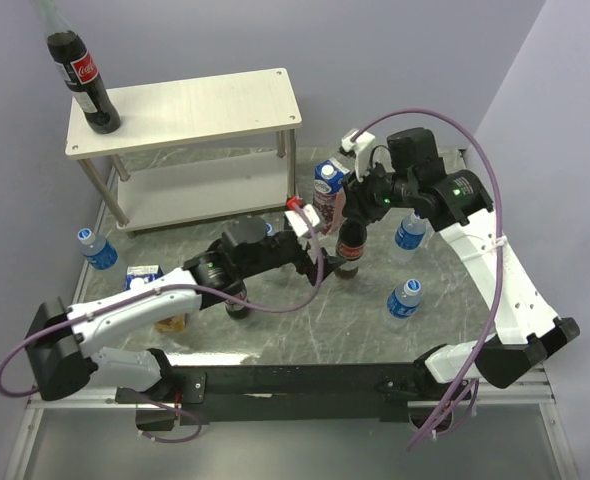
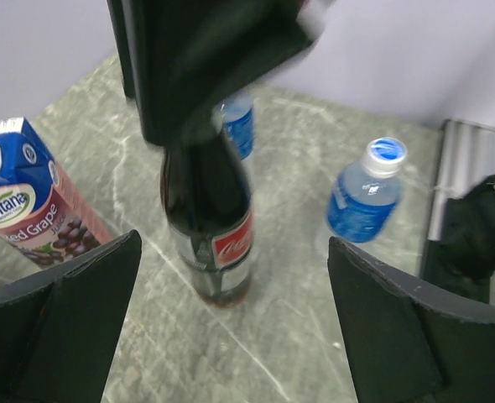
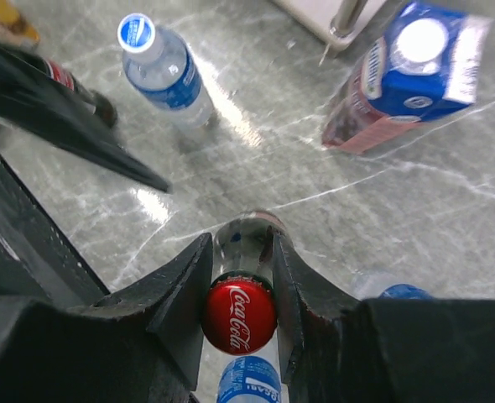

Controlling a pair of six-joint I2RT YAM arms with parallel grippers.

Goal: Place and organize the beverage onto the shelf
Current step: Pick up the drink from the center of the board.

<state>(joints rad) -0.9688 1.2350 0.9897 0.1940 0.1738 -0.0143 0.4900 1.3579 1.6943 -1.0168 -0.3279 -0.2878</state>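
cola bottle (image 3: 239,317) gripped at neck by right tool (image 3: 239,256); left tool (image 2: 235,252) spread

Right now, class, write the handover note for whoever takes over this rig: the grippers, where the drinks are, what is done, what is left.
Left gripper: open, fingers short of the held cola bottle, not gripping it.
Right gripper: shut on the held cola bottle's neck, just under the cap.
Done: shelved cola bottle stands at the left end of the shelf top board.
To shelve: held cola bottle, third cola bottle and yellow juice carton under the left arm, grape juice carton, water bottles.
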